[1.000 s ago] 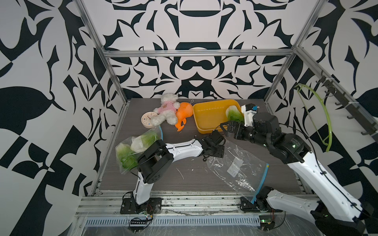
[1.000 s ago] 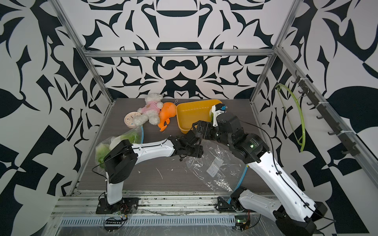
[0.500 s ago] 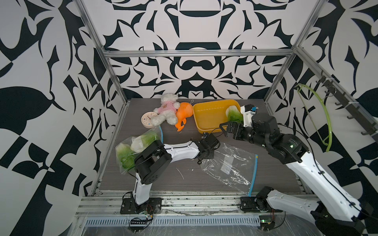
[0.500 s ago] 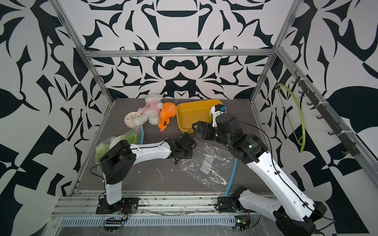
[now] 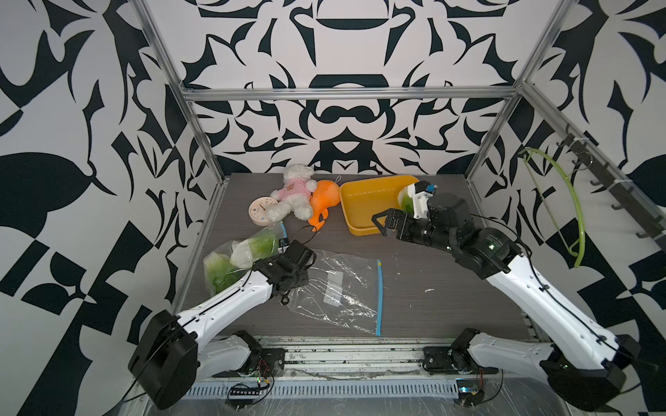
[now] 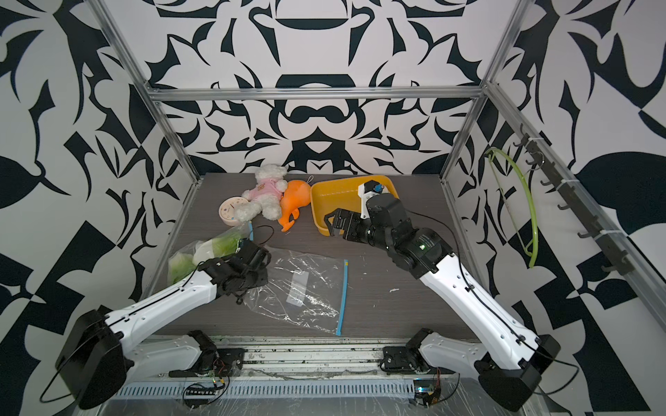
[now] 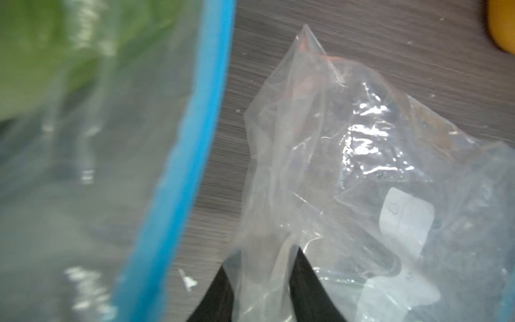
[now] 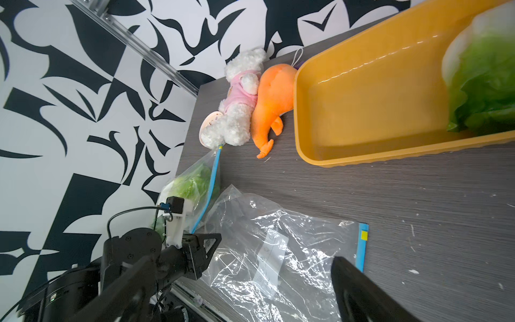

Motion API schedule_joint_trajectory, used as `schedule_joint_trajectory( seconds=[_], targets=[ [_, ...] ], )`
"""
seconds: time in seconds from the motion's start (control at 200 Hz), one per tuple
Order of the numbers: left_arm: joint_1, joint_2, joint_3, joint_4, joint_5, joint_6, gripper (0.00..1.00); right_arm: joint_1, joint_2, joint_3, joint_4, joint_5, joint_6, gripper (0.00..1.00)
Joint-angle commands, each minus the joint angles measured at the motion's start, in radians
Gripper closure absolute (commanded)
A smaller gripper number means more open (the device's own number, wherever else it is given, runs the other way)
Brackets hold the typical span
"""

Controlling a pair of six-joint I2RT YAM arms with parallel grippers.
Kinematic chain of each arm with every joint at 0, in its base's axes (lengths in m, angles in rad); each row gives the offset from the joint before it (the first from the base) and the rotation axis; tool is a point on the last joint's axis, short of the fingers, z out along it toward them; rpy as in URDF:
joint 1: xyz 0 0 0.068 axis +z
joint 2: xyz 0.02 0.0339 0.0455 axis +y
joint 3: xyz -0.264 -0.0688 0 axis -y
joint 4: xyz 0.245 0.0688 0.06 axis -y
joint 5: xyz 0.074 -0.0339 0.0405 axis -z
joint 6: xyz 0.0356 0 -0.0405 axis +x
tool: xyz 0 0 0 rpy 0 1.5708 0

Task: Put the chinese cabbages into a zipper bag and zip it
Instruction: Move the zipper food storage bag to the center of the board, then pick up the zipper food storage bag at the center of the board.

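Dragged leftward, the empty bag (image 5: 355,275) now lies flat mid-table, a fold between the half-parted jaws of the left claw (image 7: 264,251), grip uncertain, while the right claw (image 5: 382,224) gapes high above the table, pointing left, away from the loose cabbage (image 8: 485,83) in the far tray (image 8: 362,83).

A crumpled clear zipper bag (image 7: 362,156) lay on the grey counter (image 7: 390,41), its film bunched between the two dark fingers (image 7: 309,284) of the left end effector (image 7: 263,264); whether they pinched it was unclear. Beside it, a blurred second bag (image 7: 83,172) with a blue zip strip (image 7: 195,125) showed green inside.
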State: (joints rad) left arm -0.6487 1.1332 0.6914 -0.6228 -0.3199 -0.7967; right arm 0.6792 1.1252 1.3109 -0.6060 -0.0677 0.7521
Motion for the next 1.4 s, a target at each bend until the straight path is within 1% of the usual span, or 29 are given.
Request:
schedule_joint_trajectory(
  seconds=[0.0, 0.025, 0.105, 0.2, 0.235, 0.3, 0.35, 0.43, 0.56, 0.6, 0.655, 0.75, 0.77, 0.865, 0.96, 1.09, 1.155, 1.235, 1.395],
  targets=[
    [0.021, -0.059, -0.016, -0.057, -0.004, 0.030, 0.49, 0.033, -0.013, -0.005, 0.068, 0.004, 0.028, 0.01],
    [0.022, -0.071, -0.010, -0.081, -0.017, 0.028, 0.45, 0.039, -0.012, -0.006, 0.068, 0.006, 0.031, 0.01],
    [0.023, -0.112, 0.015, -0.143, -0.046, 0.027, 0.41, 0.056, -0.007, -0.006, 0.067, 0.014, 0.041, 0.01],
    [0.024, -0.151, 0.051, -0.178, -0.040, 0.010, 0.35, 0.070, -0.009, -0.003, 0.058, -0.001, 0.049, 0.01],
    [0.023, -0.158, 0.070, -0.182, -0.033, 0.008, 0.35, 0.071, -0.019, -0.013, 0.061, -0.007, 0.052, 0.01],
    [0.019, -0.159, 0.105, -0.168, 0.022, 0.005, 0.36, 0.071, -0.044, -0.045, 0.077, -0.011, 0.054, 0.01],
    [-0.004, -0.151, 0.129, -0.146, 0.037, -0.005, 0.36, 0.071, -0.063, -0.065, 0.069, 0.008, 0.043, 0.01],
    [-0.071, -0.114, 0.169, -0.115, 0.014, -0.025, 0.35, 0.067, -0.095, -0.092, 0.016, 0.053, 0.000, 0.01],
    [-0.180, -0.001, 0.228, -0.048, -0.010, -0.051, 0.35, 0.047, -0.170, -0.185, -0.031, 0.083, -0.067, 0.01],
    [-0.214, 0.032, 0.238, -0.017, -0.021, -0.063, 0.35, 0.036, -0.191, -0.214, -0.045, 0.085, -0.092, 0.01],
    [-0.253, 0.075, 0.238, 0.052, -0.022, -0.079, 0.35, 0.013, -0.218, -0.251, -0.081, 0.097, -0.090, 0.00],
    [-0.269, 0.134, 0.217, 0.176, 0.041, -0.098, 0.35, -0.031, -0.259, -0.338, -0.100, 0.074, -0.091, 0.00],
    [-0.269, 0.173, 0.213, 0.192, 0.053, -0.099, 0.35, -0.042, -0.267, -0.360, -0.100, 0.065, -0.089, 0.01],
    [-0.269, 0.210, 0.193, 0.236, 0.062, -0.110, 0.37, -0.073, -0.291, -0.456, -0.087, 0.028, -0.072, 0.05],
    [-0.267, 0.208, 0.140, 0.296, 0.065, -0.123, 0.37, -0.090, -0.303, -0.553, -0.036, -0.045, -0.046, 0.13],
    [-0.264, 0.199, 0.078, 0.336, 0.072, -0.135, 0.39, -0.120, -0.291, -0.698, 0.109, -0.151, 0.006, 0.27],
    [-0.258, 0.190, 0.049, 0.350, 0.065, -0.137, 0.39, -0.135, -0.261, -0.752, 0.213, -0.216, 0.031, 0.28],
    [-0.242, 0.188, 0.020, 0.373, 0.081, -0.137, 0.39, -0.144, -0.203, -0.794, 0.327, -0.262, 0.073, 0.29],
    [-0.214, 0.193, -0.004, 0.394, 0.094, -0.132, 0.39, -0.145, -0.043, -0.799, 0.460, -0.304, 0.089, 0.31]
  ],
)
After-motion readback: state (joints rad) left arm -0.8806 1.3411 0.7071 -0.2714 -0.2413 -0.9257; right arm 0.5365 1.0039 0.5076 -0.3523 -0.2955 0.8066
